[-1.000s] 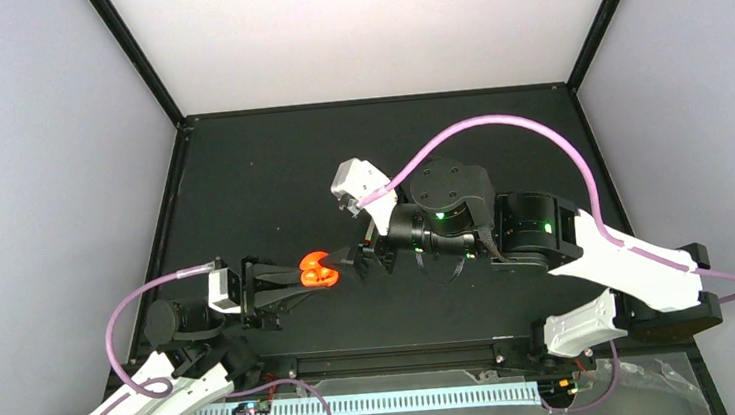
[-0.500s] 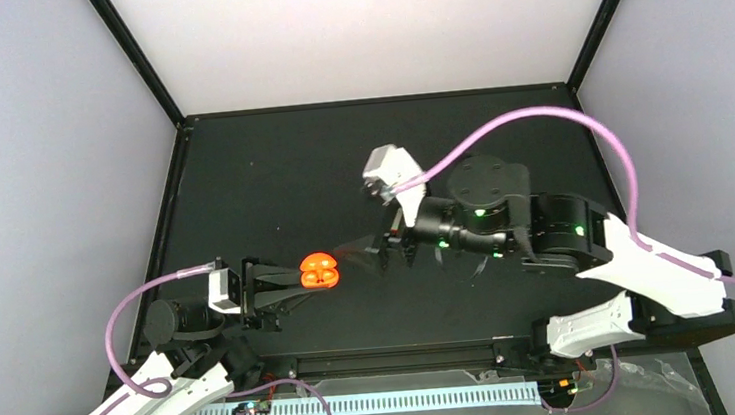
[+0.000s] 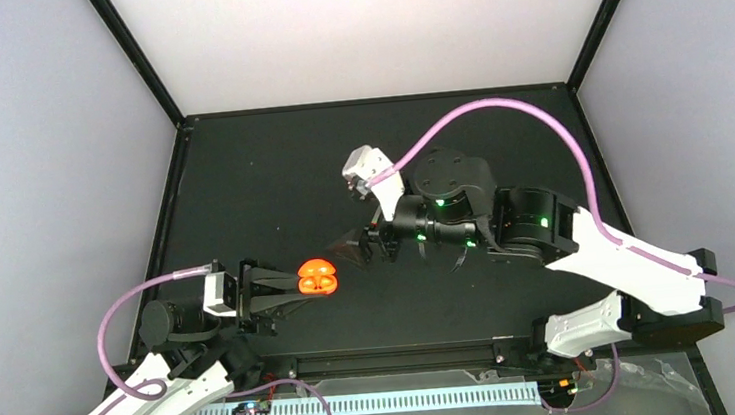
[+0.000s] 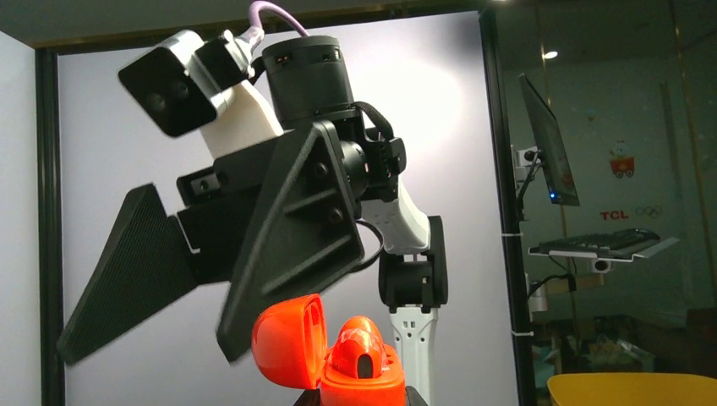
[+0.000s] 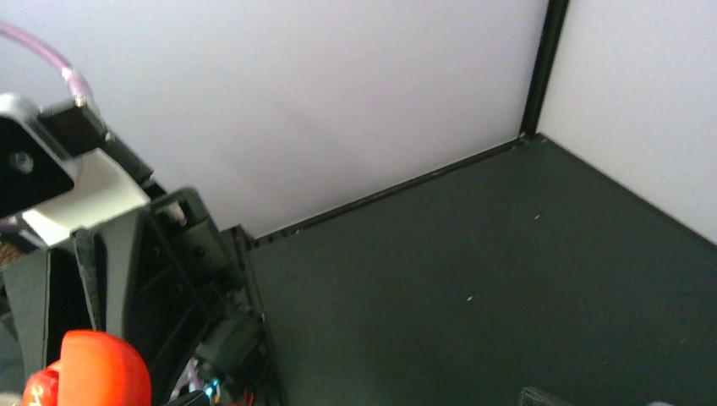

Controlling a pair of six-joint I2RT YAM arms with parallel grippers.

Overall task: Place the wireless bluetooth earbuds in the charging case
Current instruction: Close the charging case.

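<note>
Left tool (image 3: 298,282) clamped on open red-orange charging case (image 3: 319,276); two earbuds look seated inside. Right tool (image 3: 352,244) wide, empty, just beside case. Earbud prob. light, slick, tiny: pinch by stem.

Quick tally: one desk (image 3: 241,178), two arms, left arm (image 3: 150,407) and right arm (image 3: 630,265), so two end effectors, left end effector (image 3: 300,281) and right end effector (image 3: 350,248). One red-orange charging case (image 3: 316,277), and two earbuds I can actually make out inside.
</note>
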